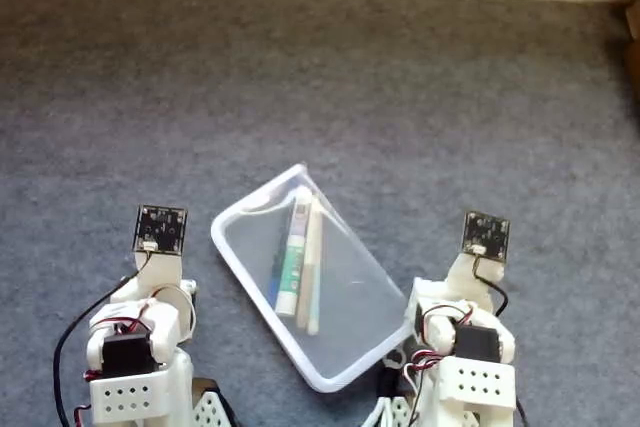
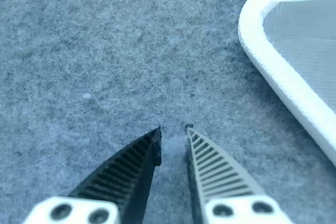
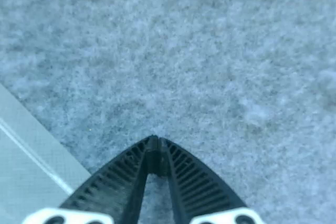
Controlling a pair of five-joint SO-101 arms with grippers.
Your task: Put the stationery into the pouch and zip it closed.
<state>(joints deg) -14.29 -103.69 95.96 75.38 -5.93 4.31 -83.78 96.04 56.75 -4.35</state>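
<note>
Stationery (image 1: 297, 259) lies inside your pouch (image 1: 357, 293); your left gripper (image 2: 174, 128) gapes slightly, empty; your right gripper (image 3: 153, 138) is pinched closed, empty

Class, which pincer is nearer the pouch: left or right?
Right. The right pincer sits close beside the pouch; the left pincer has a wider strip of carpet between it and the pouch.

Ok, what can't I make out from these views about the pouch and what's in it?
Zip: high view, too small to tell whether the pouch is zipped shut.
Stationery: high view, pieces overlap behind the cloudy wall, so the count is unclear.
Pouch's right corner: high view, hidden by the right arm.
Rest of the pouch: left wrist view, cut off by the picture's edge.
</note>
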